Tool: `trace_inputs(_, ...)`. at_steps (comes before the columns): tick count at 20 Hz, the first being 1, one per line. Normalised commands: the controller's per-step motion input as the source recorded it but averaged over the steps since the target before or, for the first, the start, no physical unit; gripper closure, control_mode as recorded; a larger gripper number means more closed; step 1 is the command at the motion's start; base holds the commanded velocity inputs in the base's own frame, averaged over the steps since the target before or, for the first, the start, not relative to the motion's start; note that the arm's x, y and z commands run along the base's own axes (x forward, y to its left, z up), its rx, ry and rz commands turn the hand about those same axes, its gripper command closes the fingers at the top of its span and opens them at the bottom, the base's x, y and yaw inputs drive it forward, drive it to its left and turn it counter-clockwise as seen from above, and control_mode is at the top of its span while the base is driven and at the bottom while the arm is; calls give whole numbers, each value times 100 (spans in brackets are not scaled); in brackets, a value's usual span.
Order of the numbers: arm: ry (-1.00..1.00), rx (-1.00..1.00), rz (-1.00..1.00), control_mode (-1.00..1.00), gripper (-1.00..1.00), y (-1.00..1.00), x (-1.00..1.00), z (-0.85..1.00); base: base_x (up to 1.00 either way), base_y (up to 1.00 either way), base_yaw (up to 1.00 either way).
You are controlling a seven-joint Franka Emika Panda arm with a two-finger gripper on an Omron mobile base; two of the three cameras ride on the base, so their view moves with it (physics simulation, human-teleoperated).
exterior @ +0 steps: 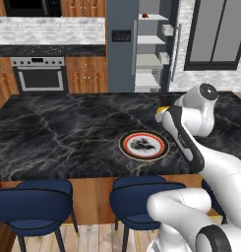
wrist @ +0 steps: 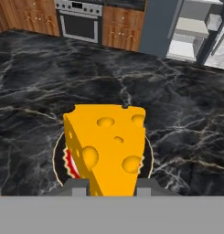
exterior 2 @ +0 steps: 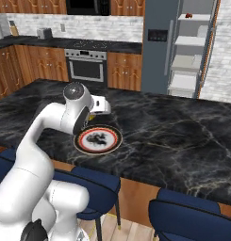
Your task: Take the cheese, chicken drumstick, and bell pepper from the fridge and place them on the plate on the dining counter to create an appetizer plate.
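Cheese (wrist: 111, 146) clamped in gripper (wrist: 111, 186) above plate (wrist: 149, 160).
Ahead of gripper, beyond far counter edge: fridge (exterior: 121, 54) with door open, white shelves showing, small red bell pepper (exterior: 145, 15) on top shelf. Beneath gripper: dining counter (exterior: 58, 133), black marble, plate resting on it near its front edge. Between the two finger tips (wrist: 80, 187): yellow wedge, held upright, directly over plate.

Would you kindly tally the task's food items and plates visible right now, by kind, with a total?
Cheese: 1, held in the gripper above the plate
Bell pepper: 1, on the fridge's top shelf
Plate: 1, on the dining counter
Total: 3
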Motion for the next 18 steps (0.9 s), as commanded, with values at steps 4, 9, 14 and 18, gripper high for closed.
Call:
trace_inputs(4,0,-1,0,-100,100,0,26,-62,0,0,0)
trace_inputs(9,1,0,0,-100,100,0,33,-51,0,0,0)
trace_inputs(14,4,-1,0,-100,100,0,28,-48,0,0,0)
trace_inputs(18,5,-1,0,-100,100,0,23,-45,0,0,0)
